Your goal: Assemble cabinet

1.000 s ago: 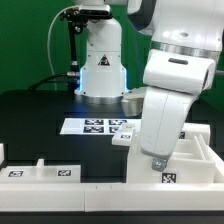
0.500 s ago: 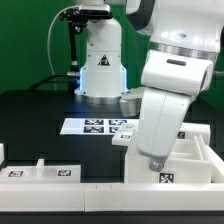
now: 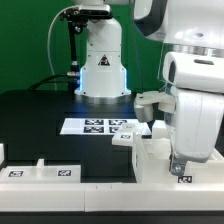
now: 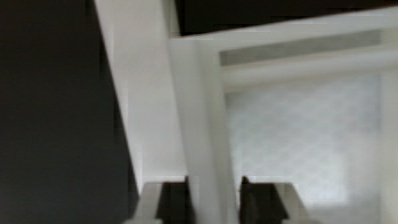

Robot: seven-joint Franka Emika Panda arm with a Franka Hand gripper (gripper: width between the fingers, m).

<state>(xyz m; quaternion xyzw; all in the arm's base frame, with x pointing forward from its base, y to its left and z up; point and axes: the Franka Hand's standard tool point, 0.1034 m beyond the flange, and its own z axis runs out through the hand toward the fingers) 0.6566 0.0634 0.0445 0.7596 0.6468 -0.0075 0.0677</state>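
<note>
Wrist view puts my gripper [image 4: 215, 203] nearly shut, its dark fingertips [image 4: 166, 203] pinching the upright edge of a thin white plastic panel [image 4: 201, 120]. That panel looks to belong to the white plastic boxy cabinet body [image 3: 150, 168], which sits at the exterior view's right, near the front of the black table [image 3: 40, 120]. I judge the assembly unfinished: a long white tagged piece [image 3: 45, 172] and a small white block [image 3: 125, 140] lie apart from it. No readable writing, only black-and-white square tags [image 3: 184, 180].
</note>
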